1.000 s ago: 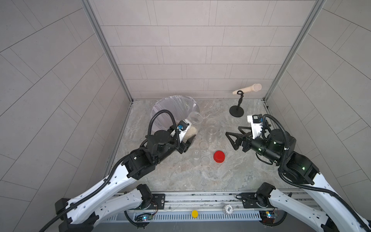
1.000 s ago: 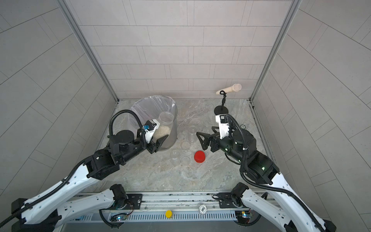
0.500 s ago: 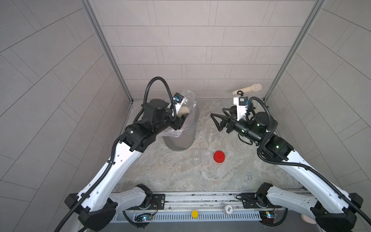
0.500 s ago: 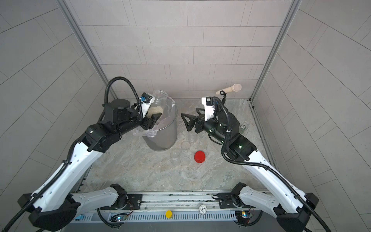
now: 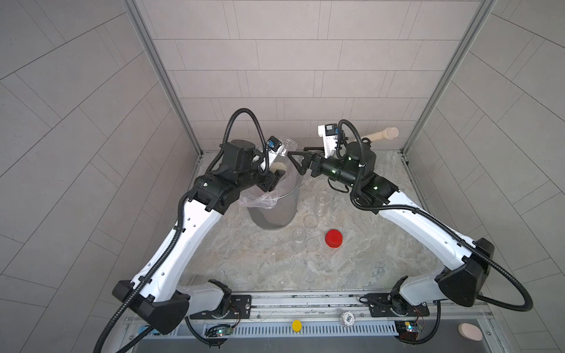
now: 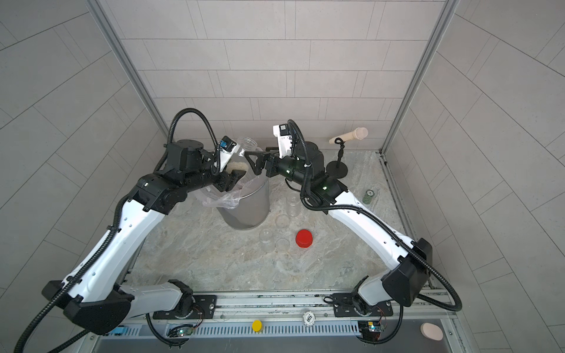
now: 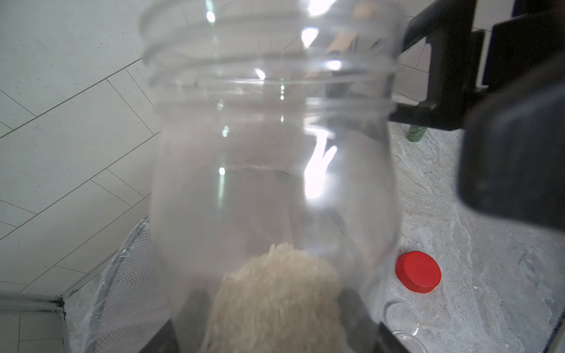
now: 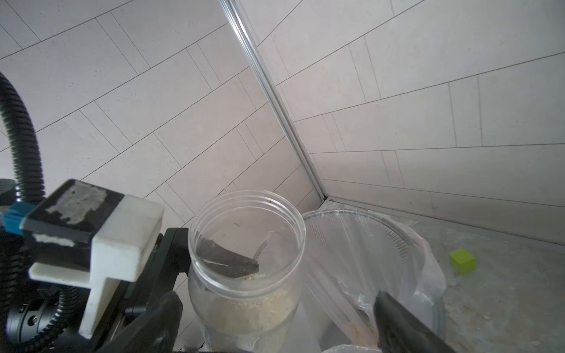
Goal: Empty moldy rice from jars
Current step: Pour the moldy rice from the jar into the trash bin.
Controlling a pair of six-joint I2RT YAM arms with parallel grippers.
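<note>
While moldy rice [image 5: 278, 166] sits at bottom of lidless jar [image 5: 284, 152], raised mouth-up at rim of lined bin [image 5: 275, 212], far left on desk, my left end effector [image 5: 276, 175] clamps jar. My right end effector [image 5: 296, 156] gapes beside mouth. Step: dumping. Next: tip mouth down over bin.

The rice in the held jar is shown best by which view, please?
Left wrist: the rice is close, grains distinct. Right wrist shows it through the jar wall; both top views, only a pale patch.
</note>
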